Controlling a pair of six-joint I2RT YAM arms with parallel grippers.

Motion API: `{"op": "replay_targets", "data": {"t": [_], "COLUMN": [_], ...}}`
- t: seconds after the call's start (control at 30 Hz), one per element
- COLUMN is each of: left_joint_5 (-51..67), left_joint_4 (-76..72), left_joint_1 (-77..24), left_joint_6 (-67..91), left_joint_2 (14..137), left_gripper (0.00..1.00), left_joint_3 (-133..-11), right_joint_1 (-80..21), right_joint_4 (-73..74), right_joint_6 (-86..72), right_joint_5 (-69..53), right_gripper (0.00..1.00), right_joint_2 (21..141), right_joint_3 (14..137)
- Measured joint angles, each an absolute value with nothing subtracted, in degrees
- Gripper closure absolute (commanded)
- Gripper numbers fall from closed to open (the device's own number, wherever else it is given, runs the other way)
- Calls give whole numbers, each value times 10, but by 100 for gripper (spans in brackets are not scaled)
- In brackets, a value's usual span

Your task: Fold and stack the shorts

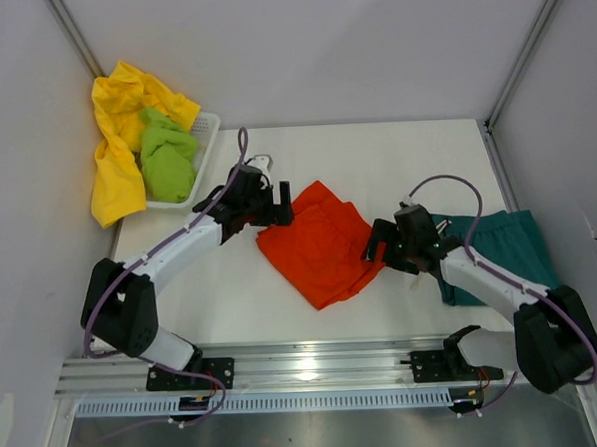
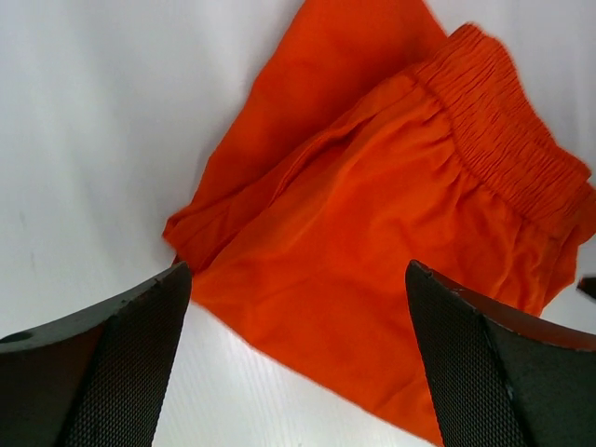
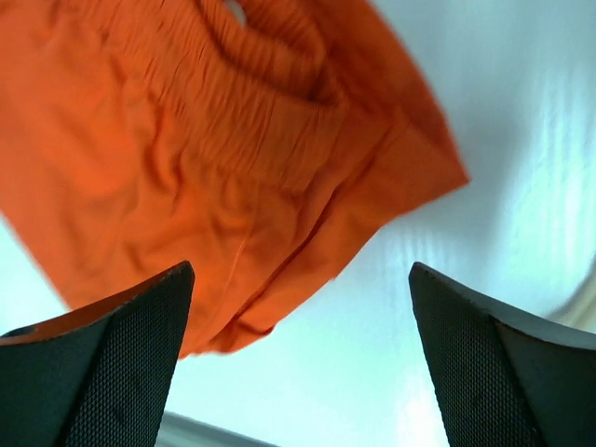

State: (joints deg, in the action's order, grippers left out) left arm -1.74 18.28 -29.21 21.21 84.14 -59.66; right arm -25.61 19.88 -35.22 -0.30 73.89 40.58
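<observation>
Orange-red shorts [image 1: 318, 245] lie folded on the middle of the table, also filling the left wrist view [image 2: 372, 233] and the right wrist view [image 3: 214, 149]. My left gripper [image 1: 273, 207] hovers open at their far left corner, nothing between its fingers [image 2: 121, 363]. At the shorts' right edge my right gripper [image 1: 382, 244] stands open and empty. Dark teal shorts [image 1: 505, 253] lie at the right, partly under the right arm. Yellow shorts [image 1: 119, 133] and lime green shorts [image 1: 165, 155] sit in the basket.
A white plastic basket [image 1: 206, 138] stands at the back left corner, the yellow shorts hanging over its left side. Grey walls close in the table at left, back and right. The arms' mounting rail [image 1: 306, 368] runs along the near edge.
</observation>
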Motion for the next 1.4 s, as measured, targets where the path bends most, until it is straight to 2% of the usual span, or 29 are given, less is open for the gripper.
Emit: {"op": "replay_targets", "data": {"t": [0.17, 0.3, 0.57, 0.67, 0.7, 0.77, 0.8, 0.87, 0.9, 1.07, 1.1, 1.13, 1.4], "left_joint_5": [61, 116, 170, 180, 183, 188, 189, 194, 196, 199, 199, 199, 198], "left_joint_4": [145, 134, 146, 148, 148, 148, 148, 149, 148, 147, 147, 147, 147], "left_joint_1": [-258, -231, -230, -230, -230, -230, -230, -230, -230, -230, -230, -230, -230], "left_joint_6": [183, 157, 111, 103, 101, 99, 98, 97, 94, 88, 88, 86, 85], "left_joint_2": [891, 930, 1007, 1021, 1026, 1035, 1038, 1040, 1040, 1040, 1040, 1040, 1044], "left_gripper": [1, 1, 1, 1, 1, 1, 1, 1, 1, 1, 1, 1, 1], "left_joint_3": [-635, -656, -708, -708, -709, -709, -709, -709, -709, -709, -709, -709, -709], "right_joint_1": [-272, -333, -388, -397, -400, -405, -407, -408, -408, -404, -400, -394, -317], "right_joint_4": [156, 151, 99, 64, 54, 37, 29, 17, 14, 25, 28, 30, 71], "right_joint_6": [-435, -509, -613, -638, -647, -660, -665, -673, -676, -670, -667, -660, -555], "right_joint_5": [-45, -28, -5, 1, 5, 10, 11, 16, 18, 37, 37, 37, 21], "right_gripper": [1, 1, 1, 4, 11, 18, 27, 37, 49, 78, 92, 98, 100], "right_joint_2": [620, 586, 686, 705, 713, 730, 738, 756, 763, 777, 777, 777, 781], "right_joint_3": [301, 279, 279, 281, 283, 286, 288, 292, 294, 296, 296, 296, 320]}}
